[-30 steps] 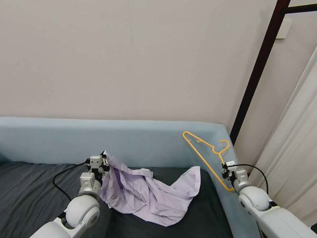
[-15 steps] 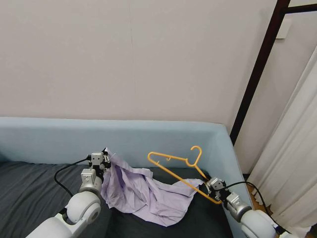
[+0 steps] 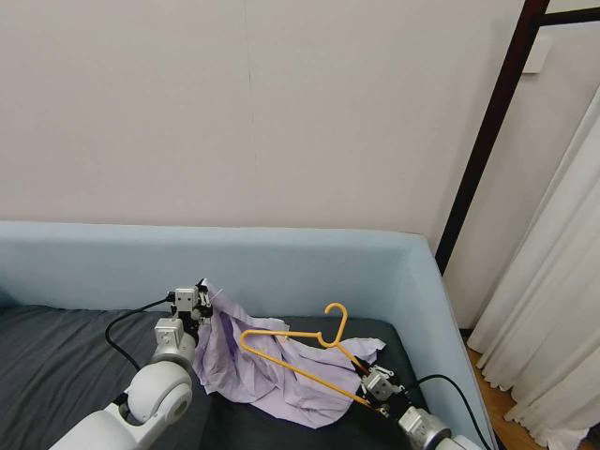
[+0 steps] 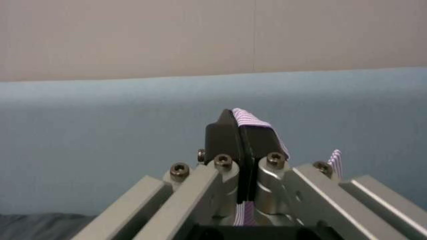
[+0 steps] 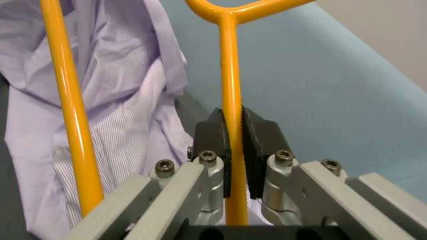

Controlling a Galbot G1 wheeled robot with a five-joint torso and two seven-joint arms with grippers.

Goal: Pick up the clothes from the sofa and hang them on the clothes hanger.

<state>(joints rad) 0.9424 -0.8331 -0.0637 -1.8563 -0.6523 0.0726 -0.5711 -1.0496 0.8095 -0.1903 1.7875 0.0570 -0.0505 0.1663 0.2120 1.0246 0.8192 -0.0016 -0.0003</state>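
The blue sofa (image 3: 281, 267) is holding a crumpled purple shirt (image 3: 272, 375) on its dark seat. The orange hanger (image 5: 229, 75) is lying over the shirt, its long bar slanting down toward the right tool (image 3: 378, 382), which is squeezing it. Its hook is pointing up. The left tool (image 3: 194, 302) is pinching the shirt's top edge.

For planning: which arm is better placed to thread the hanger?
Right, likely: the right gripper is shut on the orange hanger over the shirt; the left gripper just pinches the shirt's edge.
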